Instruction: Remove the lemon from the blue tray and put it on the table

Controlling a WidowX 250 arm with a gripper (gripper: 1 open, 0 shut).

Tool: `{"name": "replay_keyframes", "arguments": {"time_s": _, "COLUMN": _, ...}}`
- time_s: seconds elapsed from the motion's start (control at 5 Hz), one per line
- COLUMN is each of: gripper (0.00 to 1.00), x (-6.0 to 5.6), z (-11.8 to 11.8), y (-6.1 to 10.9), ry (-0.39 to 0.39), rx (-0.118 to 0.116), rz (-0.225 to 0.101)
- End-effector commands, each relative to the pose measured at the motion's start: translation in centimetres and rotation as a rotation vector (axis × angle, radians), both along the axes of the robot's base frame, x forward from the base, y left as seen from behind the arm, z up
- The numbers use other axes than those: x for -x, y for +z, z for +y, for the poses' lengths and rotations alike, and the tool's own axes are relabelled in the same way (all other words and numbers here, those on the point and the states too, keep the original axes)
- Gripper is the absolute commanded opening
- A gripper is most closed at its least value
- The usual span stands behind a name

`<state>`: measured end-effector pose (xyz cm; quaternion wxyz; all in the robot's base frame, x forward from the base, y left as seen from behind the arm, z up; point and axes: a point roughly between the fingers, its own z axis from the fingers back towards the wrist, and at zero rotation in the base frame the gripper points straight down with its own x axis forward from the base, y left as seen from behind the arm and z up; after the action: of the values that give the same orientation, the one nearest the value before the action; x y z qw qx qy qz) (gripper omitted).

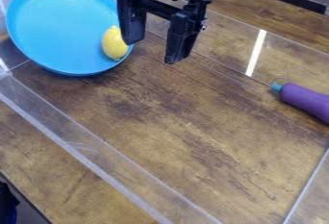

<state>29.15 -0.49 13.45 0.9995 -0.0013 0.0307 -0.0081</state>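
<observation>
The lemon [114, 43], small and yellow, lies inside the blue tray [52, 26] against its right rim. The tray sits at the upper left of the brown wooden table [167, 122]. My black gripper [157, 43] hangs pointing down just right of the tray's rim, its two fingers spread wide with nothing between them. The left finger [131, 43] stands close beside the lemon; I cannot tell if it touches it. The right finger is over bare wood.
A purple elongated object [309, 100] with a teal tip lies at the right edge of the table. A clear plastic wall [77, 146] runs along the table's front left side and another along the right.
</observation>
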Motion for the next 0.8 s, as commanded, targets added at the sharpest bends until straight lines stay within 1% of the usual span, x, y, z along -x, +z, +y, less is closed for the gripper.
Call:
{"name": "replay_keyframes", "arguments": {"time_s": 0.0, "gripper": 1.0, "x": -0.1, "z": 0.2, "y": -0.5, "ry": -0.013, "rx": -0.004, "rz": 0.012}}
{"name": "replay_keyframes", "arguments": {"time_s": 0.2, "gripper": 1.0, "x": -0.2, "z": 0.6, "y": -1.1, "ry": -0.034, "rx": -0.013, "rz": 0.022}}
{"name": "replay_keyframes", "arguments": {"time_s": 0.6, "gripper": 1.0, "x": -0.3, "z": 1.1, "y": -2.0, "ry": -0.053, "rx": -0.02, "rz": 0.041}}
